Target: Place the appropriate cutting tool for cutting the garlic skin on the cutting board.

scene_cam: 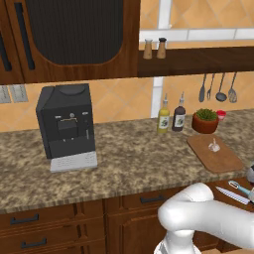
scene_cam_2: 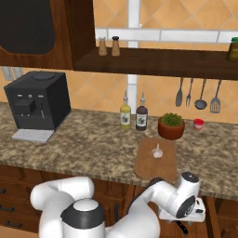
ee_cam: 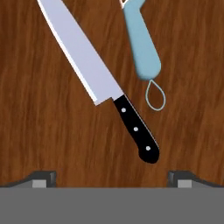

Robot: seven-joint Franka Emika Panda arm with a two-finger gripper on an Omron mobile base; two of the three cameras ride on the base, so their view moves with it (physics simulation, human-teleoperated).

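Closest to the hand camera, the gripper (ee_cam: pixel 112 177) shows as two dark fingertips at the bottom corners of the frame, jaws wide apart and holding nothing. Just above them, in the centre of the frame, the knife (ee_cam: pixel 98 78) lies on a dark wooden surface, its black handle pointing to the lower right and its silver blade running to the upper left. Beside it, at upper right, is a teal-handled utensil (ee_cam: pixel 142 43), close to the knife but not touching it.

In the right base view the white arm bends down below the counter edge at lower right. Farther back, on the granite counter (scene_cam_2: pixel 83 148), the cutting board (scene_cam_2: pixel 155 162) sits in the centre right, with the garlic (scene_cam_2: pixel 158 152) resting on it. Behind stand two bottles (scene_cam_2: pixel 133 114) and a potted plant (scene_cam_2: pixel 171 125).

Judging by this, the knife has not been grasped; gripping, lifting and placing on the board all remain.
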